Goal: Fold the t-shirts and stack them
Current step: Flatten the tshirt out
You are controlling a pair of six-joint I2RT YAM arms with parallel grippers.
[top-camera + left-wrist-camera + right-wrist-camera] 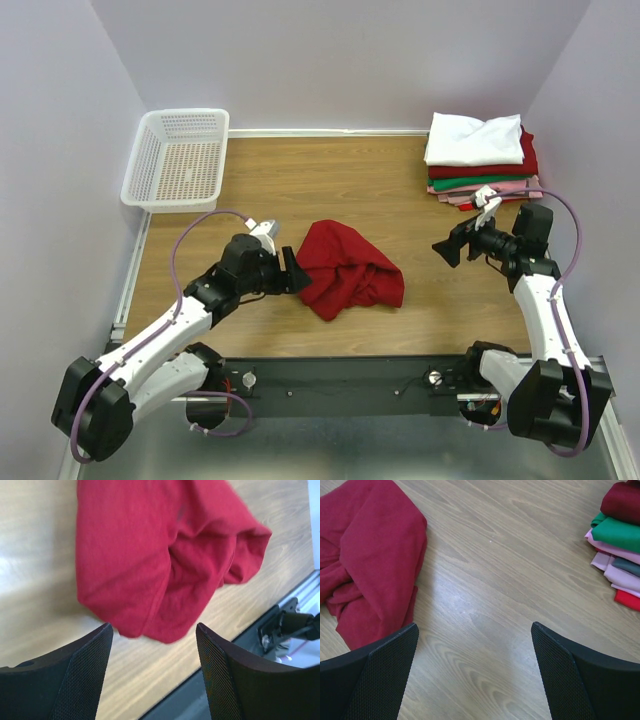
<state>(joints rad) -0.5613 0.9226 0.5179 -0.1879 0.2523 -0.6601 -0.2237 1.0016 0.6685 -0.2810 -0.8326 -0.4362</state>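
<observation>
A dark red t-shirt (345,270) lies crumpled in a heap at the middle of the table. My left gripper (297,270) sits at the heap's left edge, open, with the near edge of the dark red t-shirt (160,560) just beyond its fingertips and bare wood between the jaws. Off to the right my right gripper (447,247) hangs open over bare table, apart from the dark red t-shirt (367,555). The other t-shirts form a folded stack (480,160) at the back right, white on top, then dark red, green and pink; the stack (620,530) also shows in the right wrist view.
A white plastic mesh basket (178,158) stands at the back left corner of the wooden table (300,190). Purple walls enclose the sides and back. A dark metal rail (340,375) runs along the near edge between the arm bases.
</observation>
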